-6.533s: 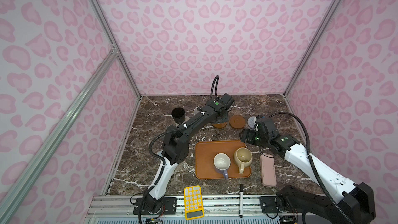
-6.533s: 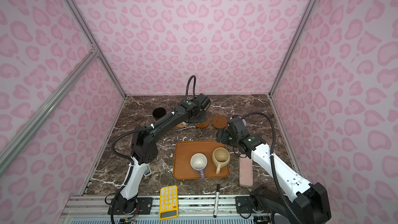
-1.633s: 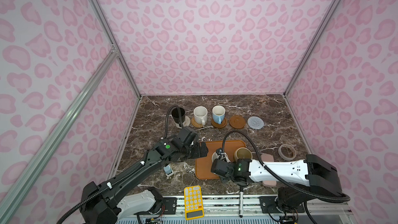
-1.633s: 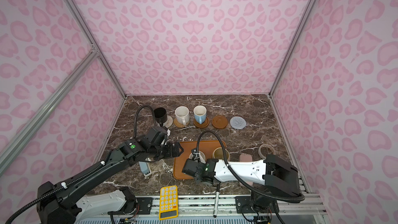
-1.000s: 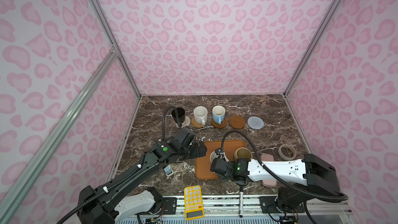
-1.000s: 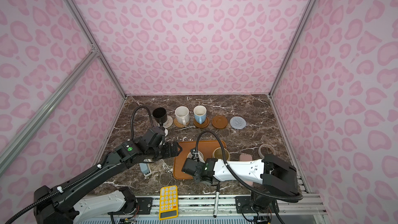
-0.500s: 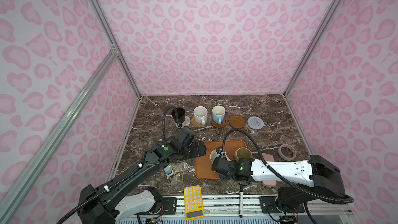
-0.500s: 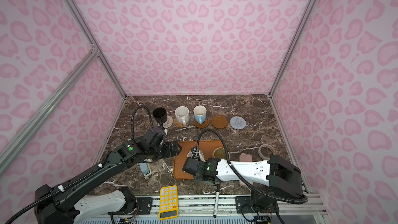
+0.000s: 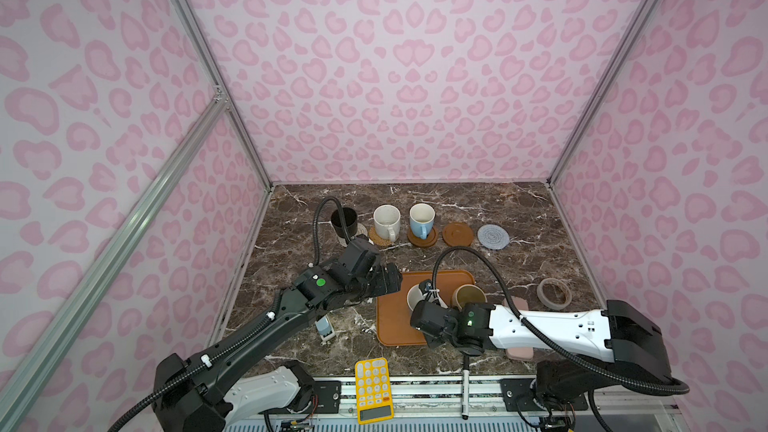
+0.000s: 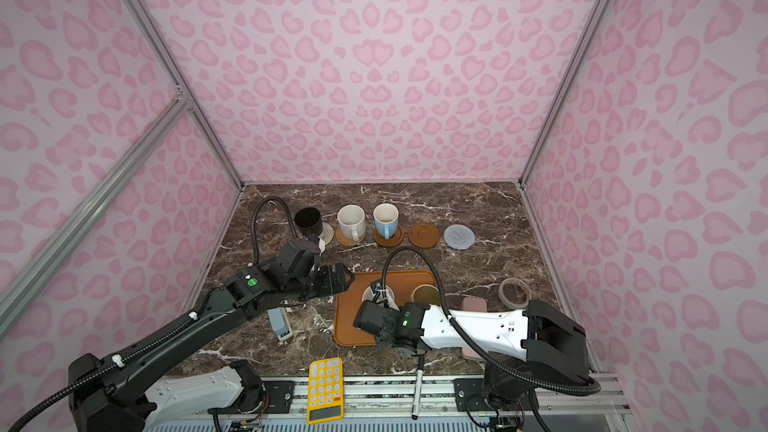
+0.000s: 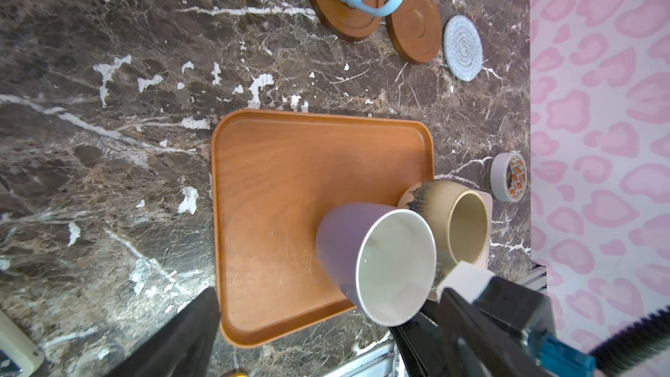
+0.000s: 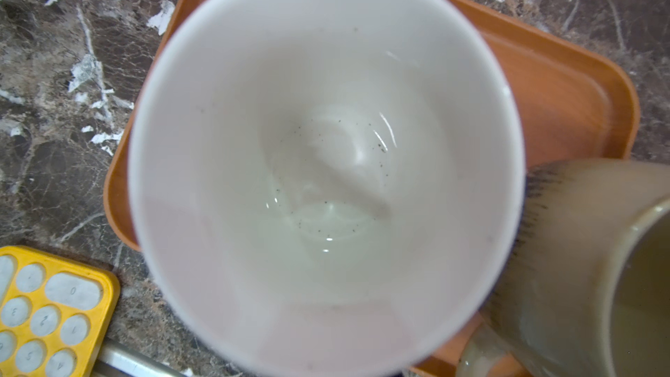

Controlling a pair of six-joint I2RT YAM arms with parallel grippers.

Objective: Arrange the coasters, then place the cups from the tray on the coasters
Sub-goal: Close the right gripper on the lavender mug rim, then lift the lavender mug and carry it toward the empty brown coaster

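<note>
Along the back stands a row: the black cup [image 9: 344, 220] on a whitish coaster [image 9: 361, 229], the speckled white cup [image 9: 386, 221] on a tan rattan coaster [image 9: 379, 238], and the light blue cup [image 9: 422, 220] on a brown coaster [image 9: 423, 238]. A second brown coaster [image 9: 457, 234] and a grey-blue coaster [image 9: 493, 236] are bare. My right gripper [image 9: 422, 311] is shut on the lavender cup [image 11: 348, 244], tilted over the tray [image 11: 290, 183]; the cup's inside [image 12: 326, 161] hides the fingers. The beige cup [image 9: 469, 296] stands beside it. My left gripper [image 9: 388, 280] hangs open at the tray's left edge.
A pink case [image 9: 519, 353] lies right of the tray, partly under my right arm. A tape roll [image 9: 554, 293] sits further right. A yellow calculator [image 9: 374, 388] and a pen [image 9: 465, 388] lie at the front edge. A small white device [image 9: 325, 328] lies under my left arm.
Since the earliest frames both arms came forward from the coaster row, and my right gripper took the lavender cup. Over the last second almost nothing has moved.
</note>
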